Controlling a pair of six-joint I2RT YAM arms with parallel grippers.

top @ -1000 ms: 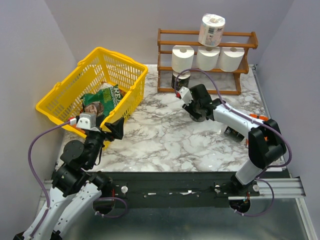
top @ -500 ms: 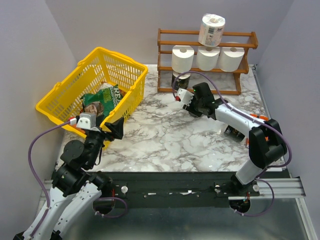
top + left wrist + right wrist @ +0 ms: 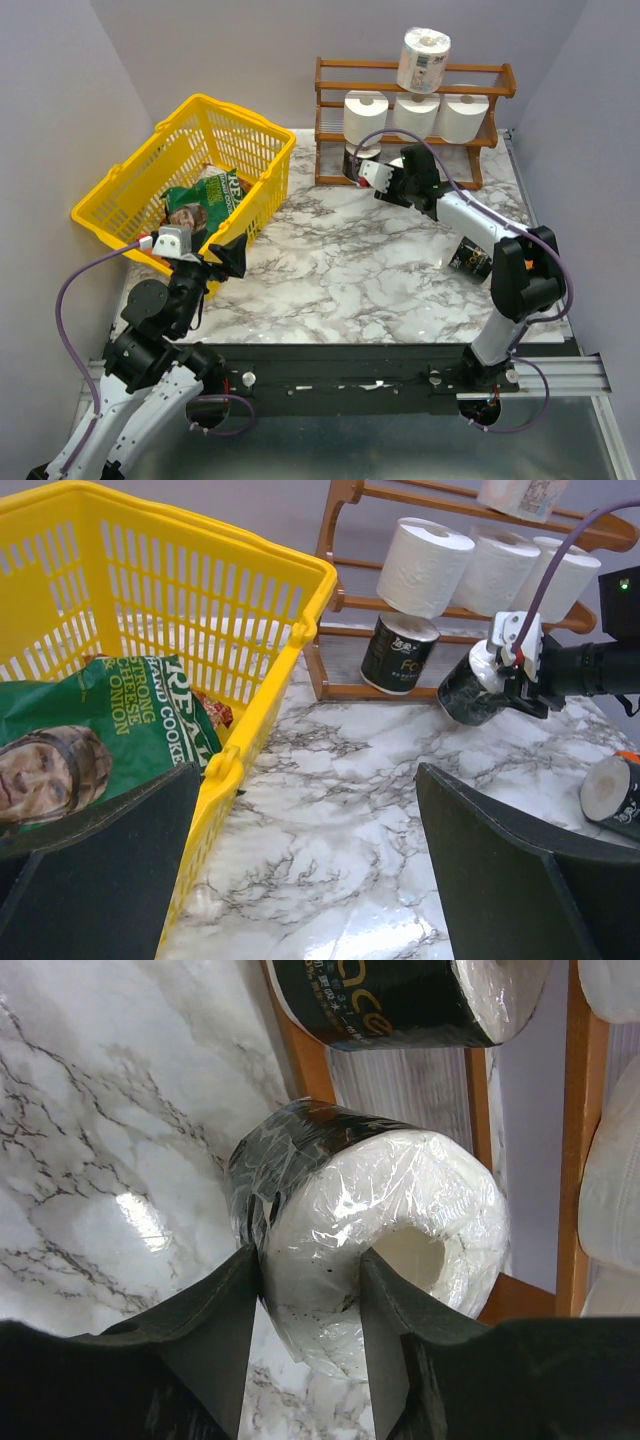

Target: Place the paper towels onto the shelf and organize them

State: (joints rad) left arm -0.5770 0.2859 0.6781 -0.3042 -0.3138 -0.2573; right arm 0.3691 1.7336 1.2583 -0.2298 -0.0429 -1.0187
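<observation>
Three white paper towels (image 3: 416, 116) lie side by side on the middle tier of the reddish-brown shelf (image 3: 482, 92). A printed-wrapper roll (image 3: 424, 59) stands on its top rail. A black-wrapped roll (image 3: 358, 160) lies on the bottom tier. My right gripper (image 3: 310, 1260) is shut on another black-and-clear-wrapped roll (image 3: 400, 1210), pinching its end wall, one finger in the hollow core. It hangs just in front of the bottom tier. High at the near left, my left gripper (image 3: 305, 770) is open and holds nothing.
A yellow basket (image 3: 130, 180) with a green snack bag (image 3: 205, 198) stands at the left, its rim close to my left fingers. Another black-wrapped roll (image 3: 468, 262) lies on the marble table (image 3: 330, 270) near my right arm's elbow.
My right gripper has carried the black-wrapped roll away from the table's middle, back toward the shelf's bottom tier. The left arm has not moved.
</observation>
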